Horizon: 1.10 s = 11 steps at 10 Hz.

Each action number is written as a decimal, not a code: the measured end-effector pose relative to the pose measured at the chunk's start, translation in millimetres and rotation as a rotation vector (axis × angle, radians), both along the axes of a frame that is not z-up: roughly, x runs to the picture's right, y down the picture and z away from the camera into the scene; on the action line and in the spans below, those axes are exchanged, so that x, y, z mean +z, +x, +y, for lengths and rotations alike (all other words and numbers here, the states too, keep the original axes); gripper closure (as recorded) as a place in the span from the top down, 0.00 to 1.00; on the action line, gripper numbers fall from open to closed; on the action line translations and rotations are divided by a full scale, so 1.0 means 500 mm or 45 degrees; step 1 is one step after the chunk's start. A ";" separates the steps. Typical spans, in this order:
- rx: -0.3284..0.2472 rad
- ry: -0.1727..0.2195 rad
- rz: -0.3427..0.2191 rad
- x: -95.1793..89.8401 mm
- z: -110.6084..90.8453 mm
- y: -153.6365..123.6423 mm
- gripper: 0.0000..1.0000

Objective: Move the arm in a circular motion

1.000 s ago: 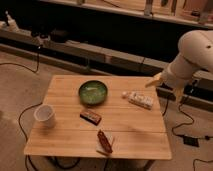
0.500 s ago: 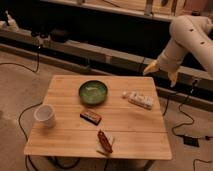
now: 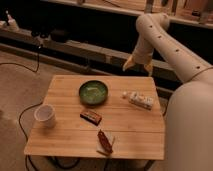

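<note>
The arm [image 3: 172, 47] is cream-white with small dark dots. It rises from a thick segment at the lower right to a bulbous joint near the top, then bends down. Its pale yellowish gripper [image 3: 138, 66] hangs above the back edge of the wooden table [image 3: 65, 140], right of centre. The gripper is open and holds nothing. It is well above the table and touches no object.
On the table are a green bowl [image 3: 93, 92], a white cup [image 3: 45, 115], a dark snack bar [image 3: 91, 116], a red-brown packet [image 3: 105, 142] and a white packet [image 3: 138, 100]. Cables lie on the floor at the left. A dark shelf runs behind the table.
The gripper has swung to the left, from beside the table's right edge to above its back edge. The arm's big segment now fills the lower right of the view.
</note>
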State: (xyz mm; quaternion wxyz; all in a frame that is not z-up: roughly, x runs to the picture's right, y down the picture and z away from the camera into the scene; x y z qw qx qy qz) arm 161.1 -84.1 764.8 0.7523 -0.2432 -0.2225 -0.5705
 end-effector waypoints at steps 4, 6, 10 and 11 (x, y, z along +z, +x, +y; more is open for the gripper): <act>-0.101 0.040 -0.112 0.015 0.057 -0.190 0.80; -0.119 0.062 -0.179 -0.033 0.115 -0.268 0.80; -0.139 0.019 -0.271 -0.138 0.265 -0.331 0.80; -0.106 -0.015 -0.264 -0.149 0.296 -0.313 0.80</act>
